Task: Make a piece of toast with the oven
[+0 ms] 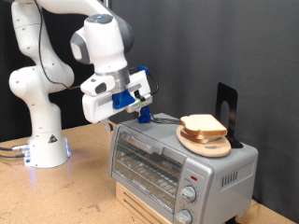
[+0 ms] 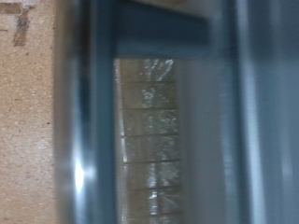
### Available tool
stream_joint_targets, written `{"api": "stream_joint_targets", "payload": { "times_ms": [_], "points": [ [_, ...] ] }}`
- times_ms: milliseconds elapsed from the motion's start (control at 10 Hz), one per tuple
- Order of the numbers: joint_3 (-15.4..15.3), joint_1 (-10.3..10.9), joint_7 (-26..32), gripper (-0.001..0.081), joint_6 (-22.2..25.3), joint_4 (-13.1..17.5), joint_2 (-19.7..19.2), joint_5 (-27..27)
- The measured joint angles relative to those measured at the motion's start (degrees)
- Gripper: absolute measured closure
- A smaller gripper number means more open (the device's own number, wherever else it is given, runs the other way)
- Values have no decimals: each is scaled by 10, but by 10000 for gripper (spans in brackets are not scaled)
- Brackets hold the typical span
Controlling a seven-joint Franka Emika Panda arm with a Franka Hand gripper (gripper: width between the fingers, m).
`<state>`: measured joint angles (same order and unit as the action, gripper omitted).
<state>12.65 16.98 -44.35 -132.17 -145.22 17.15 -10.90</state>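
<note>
The silver-grey oven (image 1: 177, 168) stands at the exterior view's lower right on a wooden block, with its glass door shut and two knobs at its front right. Pale bread (image 1: 200, 124) lies on a round wooden plate (image 1: 207, 146) on the oven's top; I cannot tell the piece of toast from the other slice. My gripper (image 1: 143, 112), with blue finger mounts, hangs tilted over the oven's top corner nearest the arm, close to the upper edge of the door. The wrist view is a blurred close-up of the oven's glass door and wire rack (image 2: 149, 140). No bread shows between the fingers.
The white arm's base (image 1: 42, 140) stands on the wooden table (image 1: 65, 191) at the exterior view's left. A black upright panel (image 1: 226, 107) rises behind the plate. A black curtain backs the scene.
</note>
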Motion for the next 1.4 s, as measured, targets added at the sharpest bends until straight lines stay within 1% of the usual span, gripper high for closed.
{"api": "stream_joint_targets", "payload": {
  "times_ms": [100, 300, 500, 700, 1000, 1100, 1200, 1300, 1400],
  "points": [
    [0, -5, -16, -2, -20, -7, -11, 14],
    [1, -15, -30, -2, -59, -12, -38, 28],
    [4, -25, -30, -2, -70, -11, -43, 34],
    [9, -38, -25, -2, -71, -11, -44, 55],
    [18, -68, -29, -2, -70, -10, -52, 114],
    [20, -82, -44, -2, -57, -6, -58, 136],
    [21, -94, -70, -2, -34, 5, -70, 159],
    [22, -104, -99, -2, -12, 19, -87, 181],
    [24, -112, -120, -2, -1, 31, -107, 201]
  ]
}}
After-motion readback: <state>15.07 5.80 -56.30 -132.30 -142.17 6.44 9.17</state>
